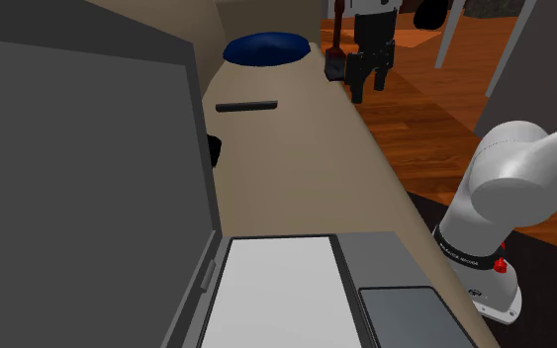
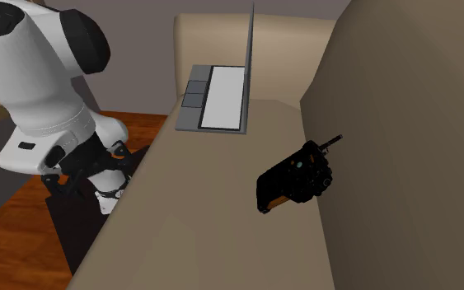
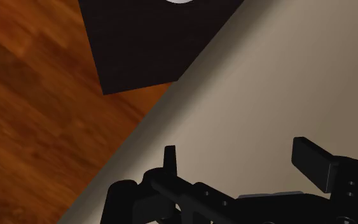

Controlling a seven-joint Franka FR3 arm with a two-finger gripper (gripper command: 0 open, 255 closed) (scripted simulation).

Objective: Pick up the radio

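Closest in, the open laptop (image 1: 276, 297) sits on the tan sofa seat, screen raised. Just past that screen is the radio (image 2: 296, 177): black, leaning against the backrest, long axis slanting toward it, antenna poking toward the laptop end. Farther on there's a flat black bar (image 1: 246, 105), then a blue rounded thing (image 1: 266, 47). Bowl or cushion, I can't tell, and nothing shows in it. Farthest out, the gripper (image 1: 367, 84) hangs at the seat's floor-side edge, fingers (image 3: 311, 156) spread wide, holding nothing. So the radio lies clear across the seat from the hand, toward the laptop. Crossing comes first, I'd say, then squaring the fingers across the case's short side.
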